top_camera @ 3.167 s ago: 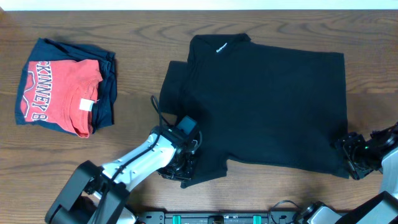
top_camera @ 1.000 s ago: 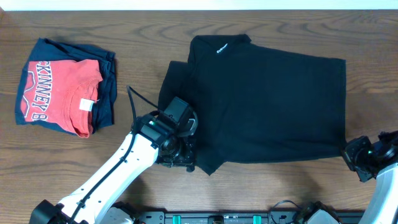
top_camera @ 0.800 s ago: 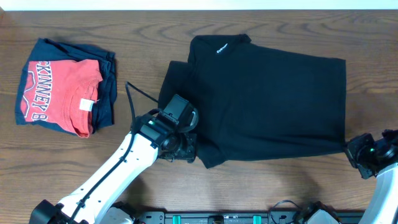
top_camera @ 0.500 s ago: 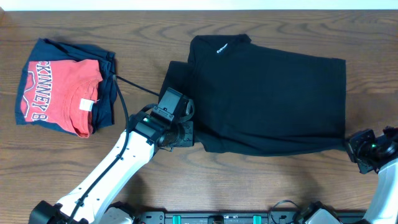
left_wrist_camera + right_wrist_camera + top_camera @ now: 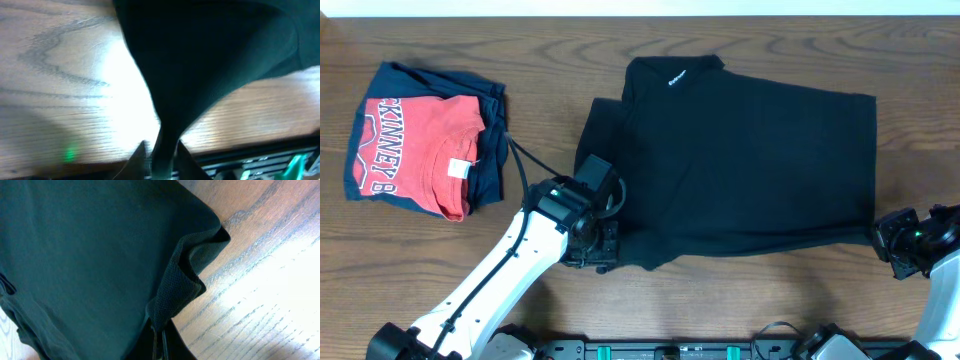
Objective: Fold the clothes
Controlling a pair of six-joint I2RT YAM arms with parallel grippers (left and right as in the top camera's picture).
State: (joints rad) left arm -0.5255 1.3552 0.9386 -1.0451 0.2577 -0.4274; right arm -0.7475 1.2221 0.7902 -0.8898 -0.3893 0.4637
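- Here's the left gripper at the lower-left edge of the black shirt; the wrist view is blurred, cloth runs between its fingers, but pinched or loose I cannot tell
- The right gripper is partly cut off by the frame edge, clamped on the shirt's lower-right corner, fingertips buried in fabric
- The shirt lies spread on the wooden table, right of centre, neck lettering too small to read
- Far left, a red T-shirt lies on a navy garment, well apart
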